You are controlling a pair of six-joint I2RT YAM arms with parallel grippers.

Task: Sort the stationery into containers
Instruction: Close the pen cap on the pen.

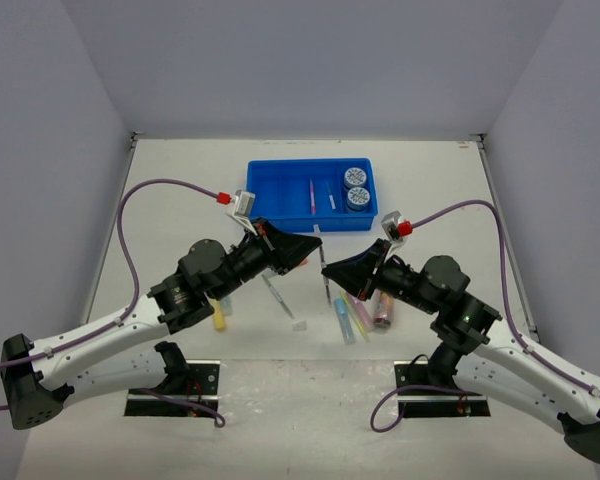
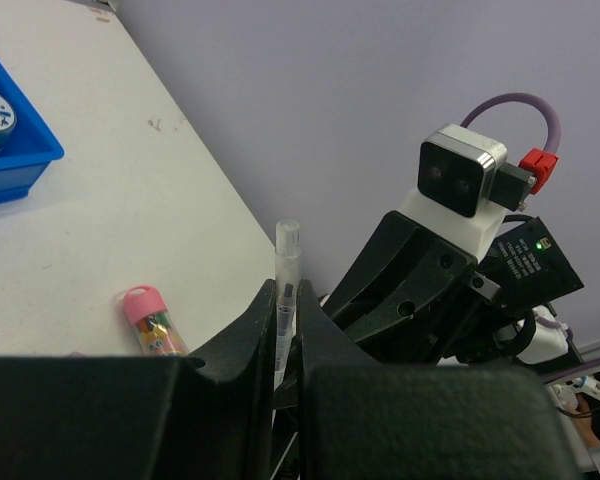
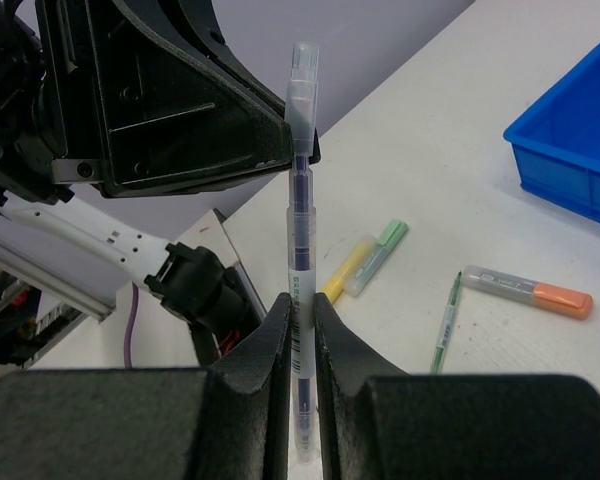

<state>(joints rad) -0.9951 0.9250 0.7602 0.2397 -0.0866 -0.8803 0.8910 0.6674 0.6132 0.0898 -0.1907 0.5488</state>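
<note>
Right wrist footage shows a thin pen (image 3: 300, 230) with a clear cap, pinched upright at its lower barrel by the pressed-together fingers of the right end effector (image 3: 300, 335). It is held above the bench (image 3: 460, 150), well apart from the blue tray (image 1: 270, 185). The left end effector (image 2: 285, 315) is likewise closed on a clear-capped barrel, judged to be the same pen, though this cannot be settled. The pen is expected to be light, stiff and slippery, liable to pivot in a narrow pinch, so a hold near mid-barrel is advised. Its lower end is hidden by the fingers, and the tray's dividers are hard to make out.
</note>
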